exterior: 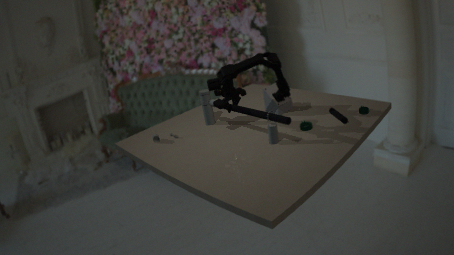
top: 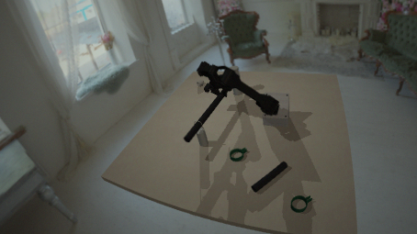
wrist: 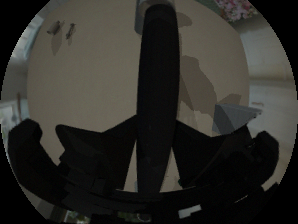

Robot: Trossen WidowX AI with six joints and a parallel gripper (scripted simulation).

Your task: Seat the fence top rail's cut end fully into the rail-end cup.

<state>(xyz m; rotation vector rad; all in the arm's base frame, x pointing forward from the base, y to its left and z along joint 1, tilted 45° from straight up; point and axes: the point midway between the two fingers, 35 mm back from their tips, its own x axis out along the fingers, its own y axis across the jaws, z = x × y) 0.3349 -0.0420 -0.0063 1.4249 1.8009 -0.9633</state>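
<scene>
Robot gripper [top: 215, 90] [exterior: 231, 102] [wrist: 153, 119], closed on the dark fence rail [top: 206, 117] [exterior: 260, 114] [wrist: 159, 60], grips it near its big-post end, above the tan tabletop [top: 156, 166] [exterior: 200, 156] [wrist: 100, 65]. The fingers stand on opposite sides of the rail in the wrist cam. Just beyond the hand, approx. in line w/ the rail, is the big gray post [top: 237, 89] [exterior: 207, 114] [wrist: 139, 20]; the rail's near end overlaps it in the wrist pic, but whether that end sits in its cup is too dark to tell. Brace band height: also unclear. On the hand's other side, the rail runs out past the short gray post [top: 202, 137] [exterior: 272, 135], its far end sticking out beyond; the loop there is a thin pale line. Per the ext. cam, two small parts [exterior: 156, 138] [wrist: 54, 27] lie past the big post from the hand, one dark & rounded, one slim. Well apart from the hand, beyond the short post, lie a loose black bar [top: 269, 176] [exterior: 338, 115] and two green rings [top: 236, 161] [exterior: 306, 126], approx. one on each side of the bar.
</scene>
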